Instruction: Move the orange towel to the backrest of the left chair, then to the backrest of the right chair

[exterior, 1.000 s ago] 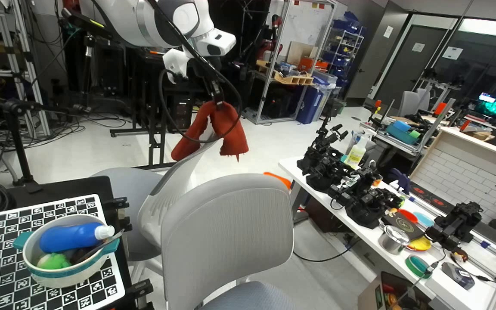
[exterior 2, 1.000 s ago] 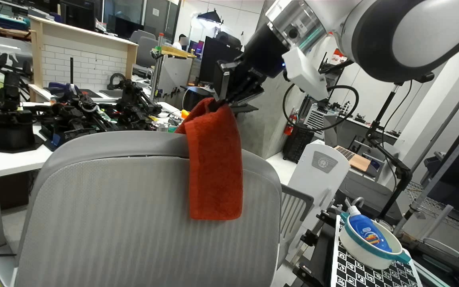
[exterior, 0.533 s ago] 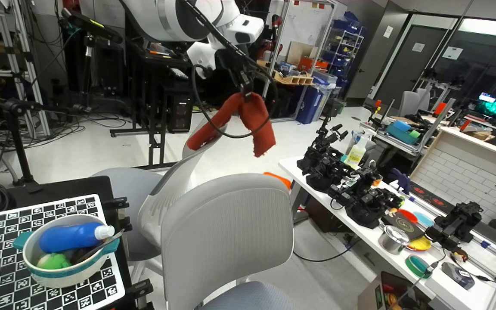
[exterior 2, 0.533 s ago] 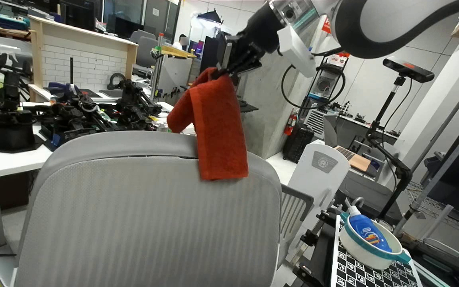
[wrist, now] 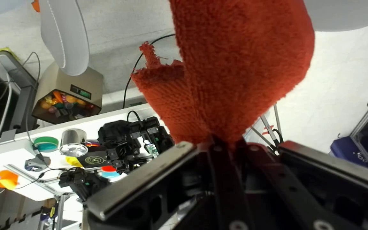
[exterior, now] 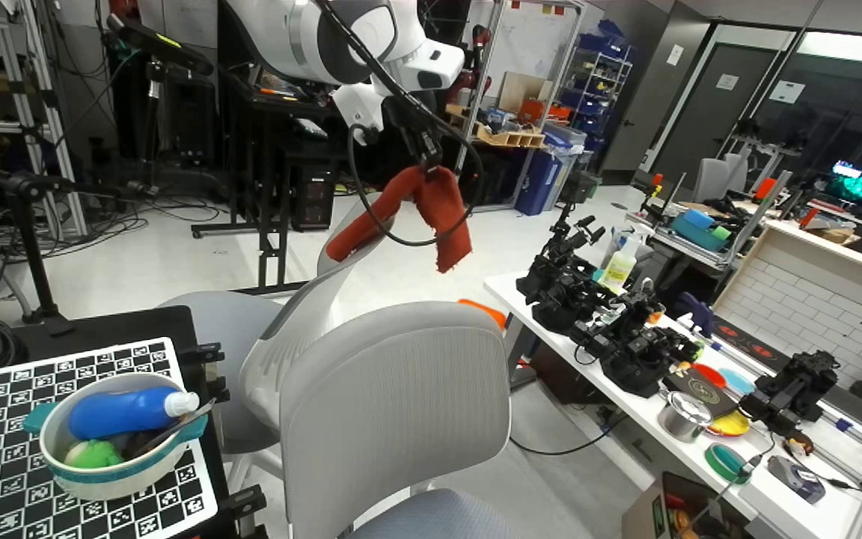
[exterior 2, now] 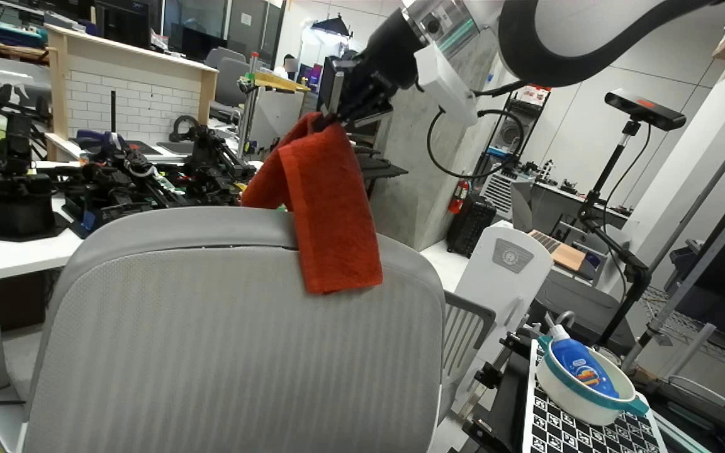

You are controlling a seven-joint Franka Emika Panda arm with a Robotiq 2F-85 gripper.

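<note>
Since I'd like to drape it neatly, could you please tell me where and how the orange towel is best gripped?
Probably by the top fold of the orange towel, from above, where the gripper pinches it now. Both limp ends hang down from that fold, so lowering it should let them fall on either side of the chair backrest.
</note>
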